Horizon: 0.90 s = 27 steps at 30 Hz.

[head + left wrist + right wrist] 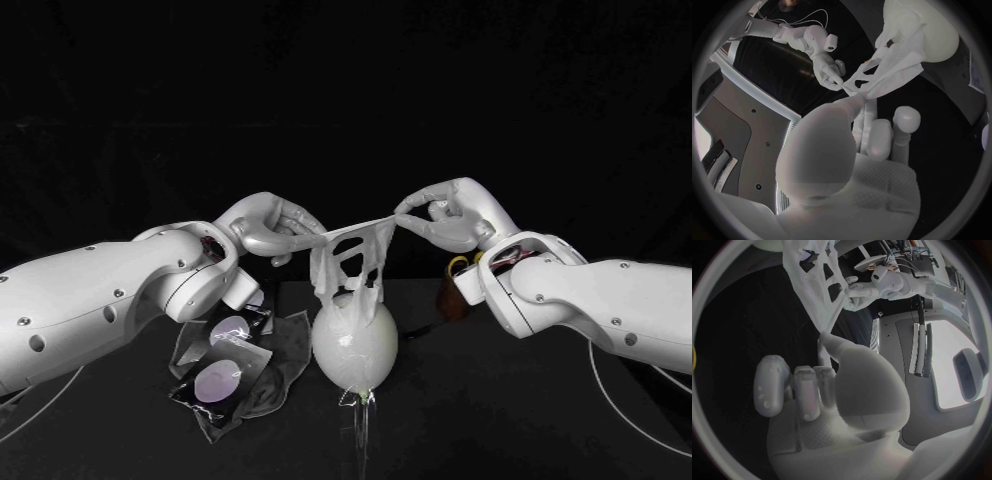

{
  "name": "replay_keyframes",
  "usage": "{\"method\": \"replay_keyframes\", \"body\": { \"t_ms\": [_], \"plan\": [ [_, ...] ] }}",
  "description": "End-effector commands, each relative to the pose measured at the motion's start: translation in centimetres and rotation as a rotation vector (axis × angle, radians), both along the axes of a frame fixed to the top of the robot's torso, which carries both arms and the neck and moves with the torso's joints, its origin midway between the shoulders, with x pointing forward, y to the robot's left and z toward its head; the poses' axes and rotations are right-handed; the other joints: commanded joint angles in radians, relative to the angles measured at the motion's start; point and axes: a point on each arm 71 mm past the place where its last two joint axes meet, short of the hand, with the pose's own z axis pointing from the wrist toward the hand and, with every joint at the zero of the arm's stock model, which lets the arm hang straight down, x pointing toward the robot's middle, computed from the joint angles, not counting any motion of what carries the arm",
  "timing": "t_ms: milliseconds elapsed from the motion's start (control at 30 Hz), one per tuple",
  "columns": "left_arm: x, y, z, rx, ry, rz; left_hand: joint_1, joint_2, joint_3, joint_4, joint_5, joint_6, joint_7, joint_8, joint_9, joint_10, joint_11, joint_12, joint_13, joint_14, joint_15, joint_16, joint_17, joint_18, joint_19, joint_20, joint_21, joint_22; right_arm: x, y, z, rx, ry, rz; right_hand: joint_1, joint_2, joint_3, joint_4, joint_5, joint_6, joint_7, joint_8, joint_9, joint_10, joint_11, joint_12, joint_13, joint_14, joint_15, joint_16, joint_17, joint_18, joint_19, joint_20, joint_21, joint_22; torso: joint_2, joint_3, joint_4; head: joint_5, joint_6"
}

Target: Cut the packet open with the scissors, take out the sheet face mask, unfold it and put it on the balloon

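Black table [505,400] and black backdrop frame everything, and against them the sheet face mask [351,255] shows pale. It hangs in the air, stretched between the two hands. Its upper edge is pulled into a near-straight line, and the rest droops in folds with the cut-outs showing. Its lower end hangs down to the top of the balloon [356,345], which stands on the table directly beneath; whether the two touch I cannot tell.

The left hand [274,228] pinches one top corner between thumb and fingertips, and the right hand [447,215] pinches the opposite corner the same way. Both hands are at about the same height, well above the table.

On the table, just beside the balloon on the robot's left, lie several packets [219,380], dark with pale ovals and crumpled at their edges. Yellow and red loops behind the right arm may be the scissors [462,267], but too little shows to be sure.

By my reckoning the cutting and taking-out are done. The unfolding is only partly done, since the lower half hangs bunched. What remains is to spread the mask and lay it on the balloon.
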Motion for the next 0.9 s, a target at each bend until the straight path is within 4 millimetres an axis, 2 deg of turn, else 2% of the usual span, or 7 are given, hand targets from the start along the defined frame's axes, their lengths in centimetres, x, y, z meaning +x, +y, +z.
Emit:
{"method": "replay_keyframes", "body": {
  "t_ms": [33, 167, 733, 767, 800, 833, 900],
  "plan": [
    [0.3, -0.1, 0.3, 0.002, 0.022, -0.014, -0.006, 0.002, 0.000, -0.008, 0.005, -0.003, 0.006, 0.004, 0.119, 0.004, 0.002, -0.002, 0.001, -0.002, -0.003, 0.001, 0.002, 0.003, 0.005, 0.000, 0.003, 0.003, 0.1, 0.2, 0.3, -0.001, -0.013, 0.012, 0.004, 0.003, 0.005, -0.001, 0.004, 0.004, 0.000, 0.003, 0.017, 0.104, -0.004, 0.003, 0.263, 0.104, -0.010, 0.004, 0.264, 0.001, 0.006, -0.001, 0.006, 0.193, 0.000, 0.0004, 0.0005, 0.001, 0.004],
    [0.7, -0.2, 1.0, 0.003, 0.015, -0.013, -0.006, 0.002, 0.000, -0.008, 0.005, -0.003, 0.006, 0.004, 0.119, 0.004, 0.002, -0.002, 0.001, -0.002, -0.003, 0.001, 0.002, 0.003, 0.005, 0.000, 0.003, 0.003, 0.4, 0.4, 0.6, -0.002, -0.019, 0.014, 0.004, 0.003, 0.005, -0.001, 0.004, 0.004, 0.000, 0.003, 0.017, 0.104, -0.004, 0.003, 0.263, 0.104, -0.010, 0.004, 0.264, 0.001, 0.006, -0.001, 0.006, 0.193, 0.000, -0.0006, -0.0006, 0.002, 0.006],
    [2.3, 0.0, 4.0, 0.047, -0.003, -0.029, -0.006, 0.002, 0.000, -0.010, 0.005, -0.005, 0.006, 0.004, 0.121, 0.005, 0.002, -0.002, 0.002, -0.003, -0.003, 0.001, 0.000, 0.003, 0.006, 0.000, 0.003, 0.003, 1.4, 0.7, 1.5, 0.000, -0.054, -0.001, 0.004, 0.003, 0.005, -0.001, 0.004, 0.004, 0.000, 0.003, 0.017, 0.104, -0.004, 0.003, 0.263, 0.104, -0.010, 0.004, 0.264, 0.001, 0.006, -0.001, 0.006, 0.193, 0.001, -0.0006, -0.0002, 0.001, 0.011],
    [2.4, 0.0, 4.2, 0.050, -0.004, -0.030, 0.013, 0.027, 0.031, -0.018, 0.008, -0.018, 0.010, -0.003, 0.122, -0.001, 0.005, -0.006, 0.002, -0.003, -0.003, 0.000, 0.000, 0.004, 0.005, 0.001, 0.003, 0.002, 1.5, 0.7, 1.5, 0.000, -0.056, -0.002, 0.004, 0.003, 0.005, -0.001, 0.004, 0.004, 0.000, 0.003, 0.017, 0.104, -0.004, 0.003, 0.263, 0.104, -0.010, 0.004, 0.264, 0.001, 0.006, -0.001, 0.006, 0.193, 0.002, -0.0007, -0.0004, 0.001, 0.011],
    [2.6, 0.0, 4.3, 0.055, -0.006, -0.031, 0.013, 0.027, 0.031, -0.018, 0.008, -0.018, 0.010, -0.003, 0.122, -0.001, 0.005, -0.006, 0.002, -0.003, -0.003, 0.000, 0.000, 0.004, 0.005, 0.001, 0.003, 0.002, 1.7, 0.7, 1.6, 0.000, -0.059, -0.004, 0.003, 0.002, 0.007, -0.003, 0.004, 0.004, 0.000, 0.004, 0.018, 0.104, -0.003, 0.003, 0.263, 0.104, -0.010, 0.004, 0.264, 0.000, 0.007, -0.001, 0.008, 0.194, 0.002, -0.0006, -0.0004, 0.001, 0.010],
    [2.8, 0.0, 4.4, 0.058, -0.007, -0.030, 0.002, 0.019, 0.065, -0.029, 0.008, -0.024, 0.018, -0.003, 0.139, -0.003, 0.013, -0.006, 0.011, -0.005, 0.007, -0.001, -0.002, 0.004, 0.005, 0.008, 0.003, 0.003, 1.8, 0.7, 1.7, 0.000, -0.061, -0.005, 0.003, 0.002, 0.007, -0.003, 0.004, 0.004, 0.000, 0.004, 0.018, 0.104, -0.003, 0.003, 0.263, 0.104, -0.010, 0.004, 0.264, 0.000, 0.007, -0.001, 0.008, 0.194, 0.002, -0.0007, -0.0007, 0.002, 0.009],
    [3.1, 0.0, 4.7, 0.065, -0.014, -0.030, -0.001, 0.018, 0.070, -0.031, 0.009, -0.025, 0.019, -0.003, 0.142, -0.003, 0.013, -0.006, 0.013, -0.004, 0.007, 0.000, 0.001, 0.004, 0.005, 0.008, 0.004, 0.004, 2.1, 0.7, 1.9, -0.001, -0.066, -0.010, 0.003, 0.002, 0.007, -0.003, 0.004, 0.004, 0.000, 0.004, 0.018, 0.104, -0.003, 0.003, 0.263, 0.104, -0.010, 0.004, 0.264, 0.000, 0.007, -0.001, 0.008, 0.194, 0.002, -0.0007, -0.0006, 0.002, 0.009]
  ]
}}
